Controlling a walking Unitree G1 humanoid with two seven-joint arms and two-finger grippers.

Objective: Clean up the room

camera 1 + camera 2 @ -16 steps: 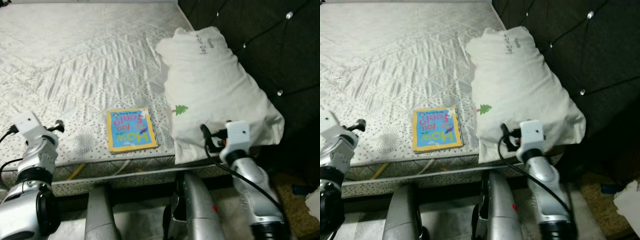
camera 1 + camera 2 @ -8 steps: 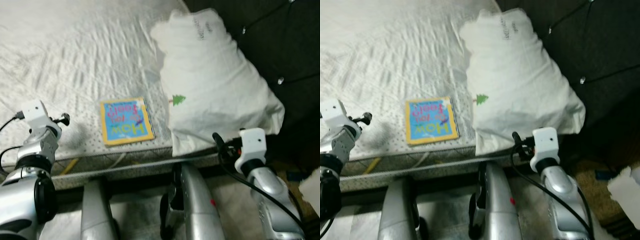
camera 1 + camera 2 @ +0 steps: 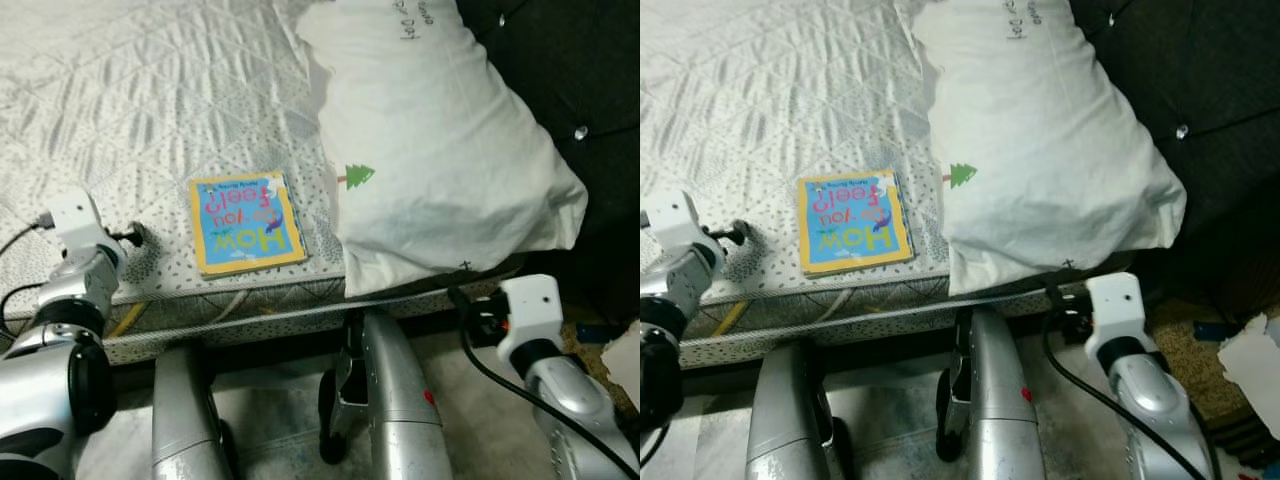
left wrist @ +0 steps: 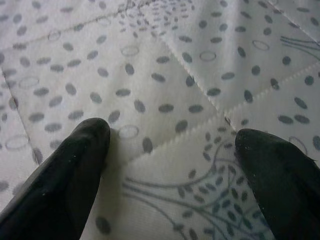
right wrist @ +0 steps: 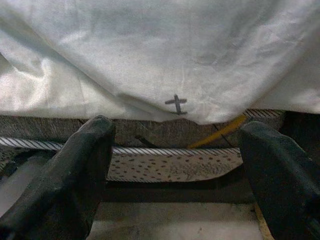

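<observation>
A yellow-edged children's book (image 3: 245, 222) lies flat near the front edge of the grey-dotted mattress (image 3: 150, 90). Beside it on the right rests a large white pillow (image 3: 440, 150) with a small green tree print, its corner hanging over the mattress edge. My left gripper (image 4: 172, 165) is open, fingertips (image 4: 85, 145) down on the mattress cover, left of the book. My right gripper (image 5: 175, 165) is open and low in front of the bed, facing the pillow's overhanging edge (image 5: 175, 75) and the mattress side.
A dark tufted headboard (image 3: 560, 60) stands right of the pillow. My silver legs (image 3: 385, 400) stand against the bed front. A yellow stripe runs across the mattress's side. Something white (image 3: 625, 360) lies on the floor at the far right.
The camera has tilted down and closer to the bed. My right gripper has dropped from in front of the pillow to below the mattress edge. My left gripper sits slightly nearer the book.
</observation>
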